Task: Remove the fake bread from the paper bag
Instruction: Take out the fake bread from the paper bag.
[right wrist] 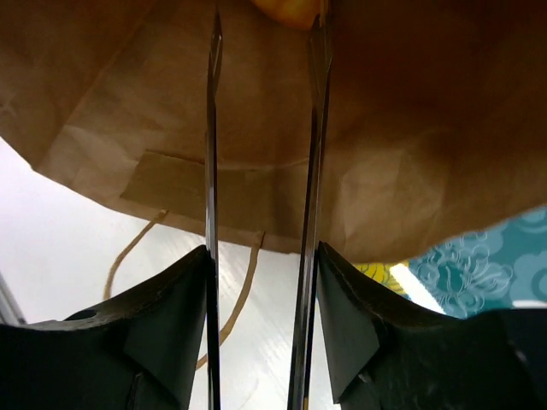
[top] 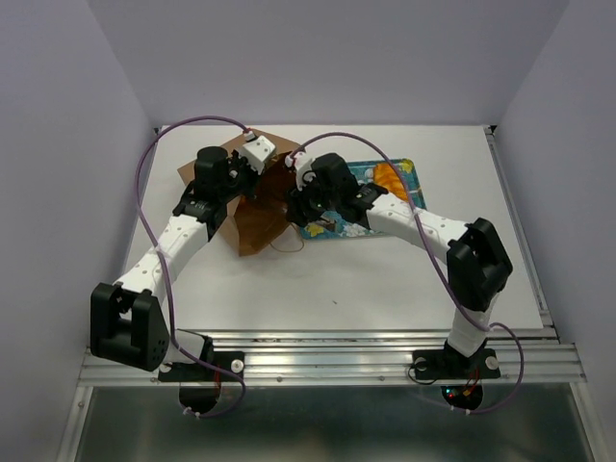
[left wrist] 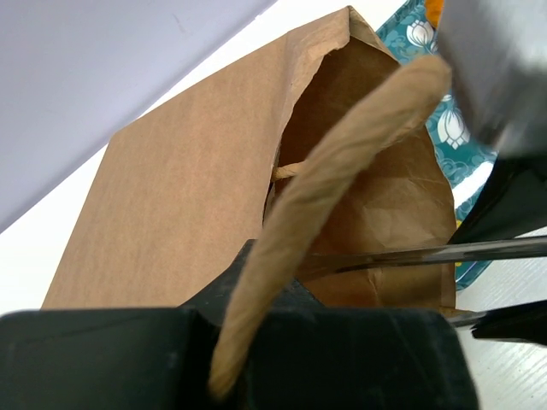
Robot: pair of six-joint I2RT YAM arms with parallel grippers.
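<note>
The brown paper bag [top: 252, 207] lies on its side, mouth toward the teal tray. My left gripper [top: 258, 159] is shut on the bag's cord handle [left wrist: 342, 162] and holds the mouth [left wrist: 376, 188] up and open. My right gripper [top: 291, 188] reaches into the mouth. In the right wrist view its thin fingers [right wrist: 212, 128] stand a narrow gap apart inside the bag, and a glossy golden piece of fake bread [right wrist: 286, 8] lies deeper in, beyond the tips of this gripper [right wrist: 265, 19]. Another orange bread piece [top: 390, 177] lies on the tray. The other pieces are hidden.
The teal floral tray [top: 409, 178] lies right of the bag, under my right arm; its edge shows in the left wrist view [left wrist: 449, 128]. The bag's second cord handle [right wrist: 244, 282] trails on the white table. Grey walls close in the back and sides.
</note>
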